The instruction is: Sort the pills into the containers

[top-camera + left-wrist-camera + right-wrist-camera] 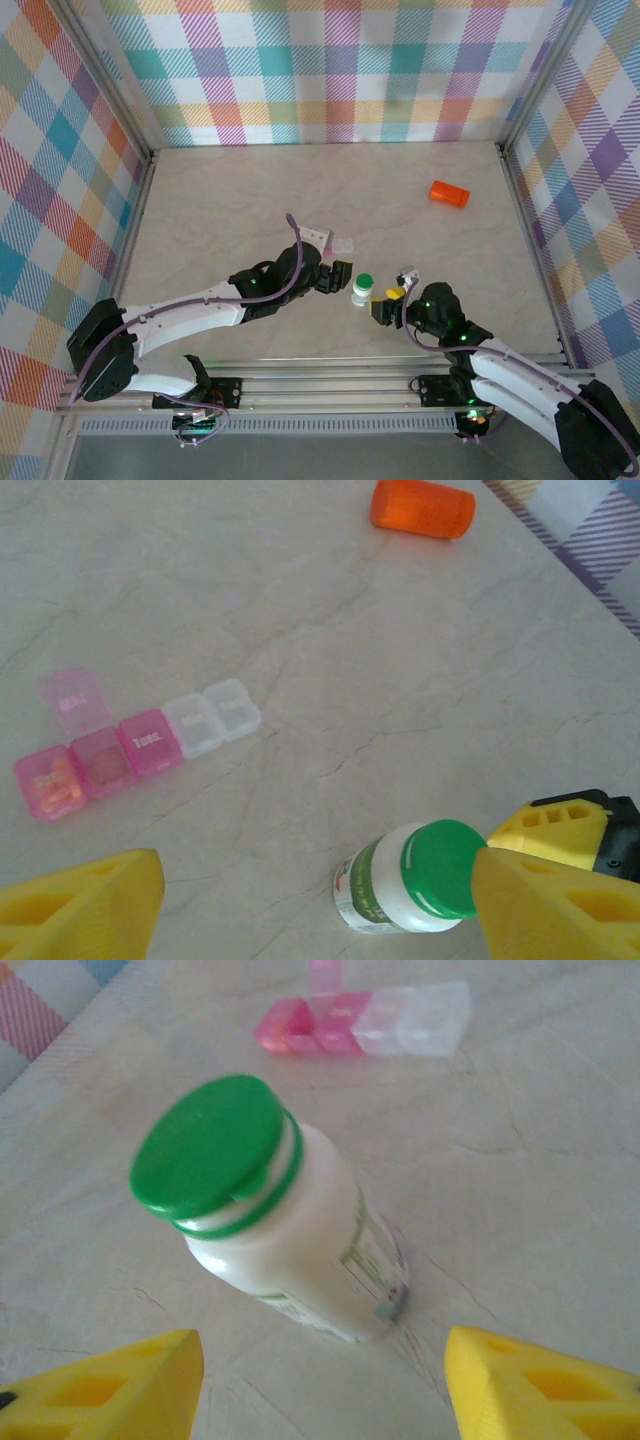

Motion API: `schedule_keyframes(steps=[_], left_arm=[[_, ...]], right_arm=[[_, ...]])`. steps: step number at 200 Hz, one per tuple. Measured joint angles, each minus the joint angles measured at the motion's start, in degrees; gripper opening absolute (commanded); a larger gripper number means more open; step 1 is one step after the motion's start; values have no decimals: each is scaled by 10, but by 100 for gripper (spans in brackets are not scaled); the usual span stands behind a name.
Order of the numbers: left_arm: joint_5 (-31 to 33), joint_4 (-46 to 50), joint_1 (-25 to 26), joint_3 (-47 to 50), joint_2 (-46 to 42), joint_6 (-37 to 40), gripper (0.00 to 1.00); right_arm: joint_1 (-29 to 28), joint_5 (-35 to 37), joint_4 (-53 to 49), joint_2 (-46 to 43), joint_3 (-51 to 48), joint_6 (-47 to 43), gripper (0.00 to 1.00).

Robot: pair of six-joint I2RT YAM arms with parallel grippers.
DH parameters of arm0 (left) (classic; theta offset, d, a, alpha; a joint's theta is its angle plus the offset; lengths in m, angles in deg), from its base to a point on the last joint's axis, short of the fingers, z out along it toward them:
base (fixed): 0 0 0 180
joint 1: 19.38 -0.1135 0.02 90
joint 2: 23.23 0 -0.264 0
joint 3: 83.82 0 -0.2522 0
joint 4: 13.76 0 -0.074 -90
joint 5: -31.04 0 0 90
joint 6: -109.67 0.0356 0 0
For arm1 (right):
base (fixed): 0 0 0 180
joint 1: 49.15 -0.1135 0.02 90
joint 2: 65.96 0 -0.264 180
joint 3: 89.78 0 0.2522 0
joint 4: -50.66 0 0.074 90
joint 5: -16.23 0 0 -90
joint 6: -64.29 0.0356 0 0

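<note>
A small white bottle [361,292] with a green round cap [443,866] stands on the table between my two grippers. My left gripper [312,876] is open; its right finger [545,910] is clear of the cap's edge, and the left finger [85,908] is well clear. Open too is my right gripper [320,1365], with the bottle [295,1245] just ahead of its fingers, untouched. A pill strip box [135,742] of pink and clear cells lies beyond, one lid up, with orange pills [57,788] in its end cell. The orange vial [449,193] lies on its side at the far right.
Plaid walls on metal posts close in the table on three sides. The pill box [335,244] lies just past my left gripper [338,278]. Bare marbled tabletop [240,200] stretches across the far half. The right gripper's finger [572,825] shows beside the bottle in the left wrist view.
</note>
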Motion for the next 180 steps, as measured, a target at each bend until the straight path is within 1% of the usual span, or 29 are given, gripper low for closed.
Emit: schedule_keyframes(steps=[14,29,68,89,105,122,139,156,166,180], left_arm=[[6,11,0,0,0,0,80],[12,18,0,0,0,0,80],[26,30,0,0,0,3,81],[30,39,0,-1,0,5,80],[31,41,0,-1,0,10,80],[30,52,0,-3,0,26,81],[23,69,0,-6,0,65,86],[-5,86,0,-14,0,135,90],[-17,94,0,-19,0,170,90],[-21,106,0,-28,0,208,90]], right_arm=[[-12,-16,26,40,6,-16,63],[-37,-28,49,89,22,-30,62],[-105,-23,115,187,60,-53,60],[-119,-21,155,232,71,-56,59],[-121,-3,167,240,72,-54,59],[-121,31,169,223,66,-50,59],[-121,70,162,179,48,-43,60],[-121,104,130,112,23,-38,60],[-121,122,107,71,11,-32,61],[-121,153,59,-10,-7,-16,63]])
